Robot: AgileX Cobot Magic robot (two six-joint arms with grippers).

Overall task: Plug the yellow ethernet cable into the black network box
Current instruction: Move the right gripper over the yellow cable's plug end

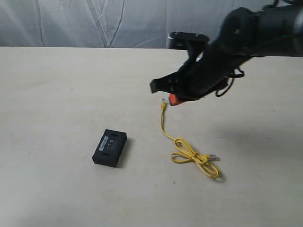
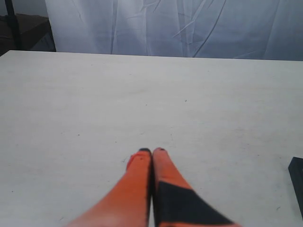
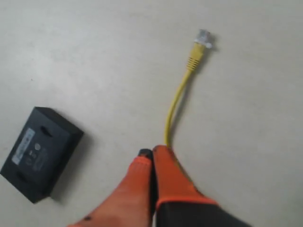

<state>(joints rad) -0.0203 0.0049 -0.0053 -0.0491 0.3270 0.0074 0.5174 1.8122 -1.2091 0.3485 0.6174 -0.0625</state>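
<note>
The yellow ethernet cable (image 1: 166, 134) lies on the table, one clear plug (image 1: 164, 102) at its far end and a looped knot (image 1: 193, 158) nearer the front. The black network box (image 1: 110, 147) lies flat to the cable's left, label up. My right gripper (image 1: 173, 100) hovers just beside the far plug, fingers shut with nothing between them. In the right wrist view the cable (image 3: 176, 99) runs out from under the shut gripper (image 3: 151, 152) to its plug (image 3: 203, 37), and the box (image 3: 39, 152) lies off to the side. My left gripper (image 2: 151, 150) is shut and empty over bare table.
A pale wrinkled curtain (image 1: 94, 21) hangs behind the table's far edge. A dark corner, probably the box (image 2: 297, 177), shows at the border of the left wrist view. The left arm is outside the exterior view.
</note>
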